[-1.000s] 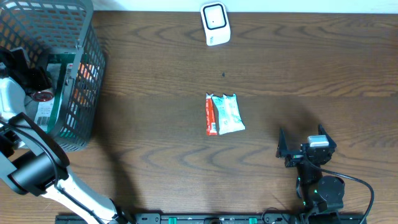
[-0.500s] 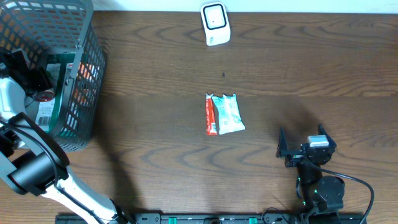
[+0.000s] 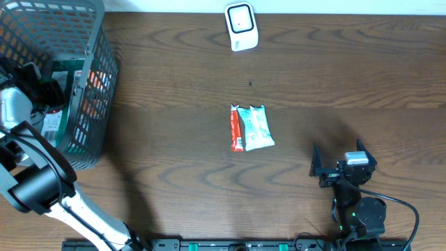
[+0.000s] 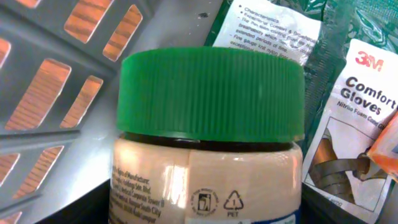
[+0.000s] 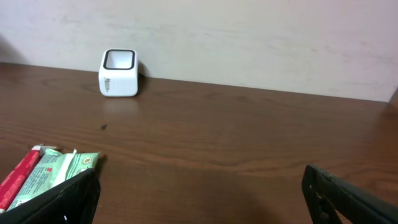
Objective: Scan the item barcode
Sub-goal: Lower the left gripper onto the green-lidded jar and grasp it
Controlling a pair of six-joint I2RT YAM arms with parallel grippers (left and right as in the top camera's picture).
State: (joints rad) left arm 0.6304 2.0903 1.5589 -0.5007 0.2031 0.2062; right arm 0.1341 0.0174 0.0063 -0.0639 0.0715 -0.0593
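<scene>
overhead: my left gripper (image 3: 38, 85) is sitting inside the basket (image 3: 95, 115) at the far left corner of the table (image 3: 174, 188). left wrist: green-lidded jar (image 4: 208, 118) is filling the view in there, can't tell how open i am. right wrist: right gripper (image 5: 199, 196) is hanging wide open, gripping nothing.

Left arm nudged inside the basket
I saw the left gripper (image 3: 40, 89) shift slightly rightward and downward within the basket (image 3: 102, 84) over that second.

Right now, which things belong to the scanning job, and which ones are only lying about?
For the job: jar with green lid; white scanner; basket.
Lying about: two packets at mid-table; glove pack in the basket.
</scene>
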